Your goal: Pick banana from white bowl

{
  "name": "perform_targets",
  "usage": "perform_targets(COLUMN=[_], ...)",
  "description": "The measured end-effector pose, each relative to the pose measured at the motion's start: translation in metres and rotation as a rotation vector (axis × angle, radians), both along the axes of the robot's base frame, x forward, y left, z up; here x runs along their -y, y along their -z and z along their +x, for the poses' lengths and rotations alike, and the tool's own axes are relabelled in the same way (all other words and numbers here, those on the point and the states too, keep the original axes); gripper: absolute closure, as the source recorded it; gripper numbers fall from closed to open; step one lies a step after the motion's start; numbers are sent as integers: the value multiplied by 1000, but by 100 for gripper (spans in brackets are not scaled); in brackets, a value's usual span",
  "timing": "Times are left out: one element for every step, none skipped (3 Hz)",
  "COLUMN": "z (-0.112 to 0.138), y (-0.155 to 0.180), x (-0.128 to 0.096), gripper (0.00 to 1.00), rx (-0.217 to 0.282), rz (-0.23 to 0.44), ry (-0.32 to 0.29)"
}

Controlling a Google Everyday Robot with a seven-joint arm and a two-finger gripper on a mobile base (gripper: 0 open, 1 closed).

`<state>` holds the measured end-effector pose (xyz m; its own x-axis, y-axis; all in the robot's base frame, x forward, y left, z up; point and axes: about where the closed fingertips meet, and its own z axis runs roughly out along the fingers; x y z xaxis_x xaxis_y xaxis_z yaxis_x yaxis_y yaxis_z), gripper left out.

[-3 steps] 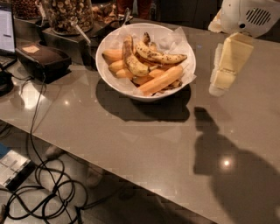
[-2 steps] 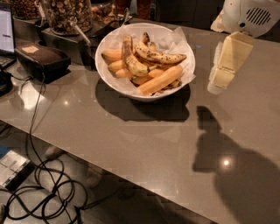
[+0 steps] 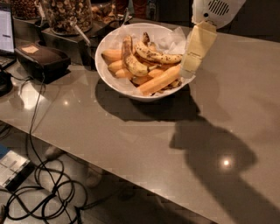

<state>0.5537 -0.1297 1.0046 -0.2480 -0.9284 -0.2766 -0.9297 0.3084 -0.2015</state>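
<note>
The white bowl (image 3: pixel 114 78), lined with crinkled white paper, stands on the grey counter at the upper middle. The long, spotted yellow banana (image 3: pixel 157 55) lies across the top of the pile in it, its dark end toward the right. A shorter, plumper spotted banana (image 3: pixel 131 61) lies to its left, and smooth orange-yellow ones (image 3: pixel 159 81) lie below. My gripper (image 3: pixel 191 70) hangs down from the white arm at the top right, its cream fingers over the bowl's right rim, just right of the long banana's end.
A black box (image 3: pixel 41 59) with cables stands at the left. Glass jars of nuts (image 3: pixel 68 13) with scoops stand behind the bowl on a dark tray. A laptop edge (image 3: pixel 5 30) shows at far left. The counter's front edge (image 3: pixel 109 173) runs diagonally, with cables on the floor.
The view has not shifted: the bowl appears the same size and in the same place. My gripper has moved left, from beside the bowl on its right to over the bowl's right rim.
</note>
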Motion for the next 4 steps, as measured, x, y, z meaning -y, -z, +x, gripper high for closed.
perform_targets(z=[9,25,40,56], y=[-2,-5,-8,-10], x=[-4,-27,-51,-63], gripper=[0,0,0,9], rx=[12,-8,-26,-31], rz=[42,88,119,145], ry=[10,-32,-69,-72])
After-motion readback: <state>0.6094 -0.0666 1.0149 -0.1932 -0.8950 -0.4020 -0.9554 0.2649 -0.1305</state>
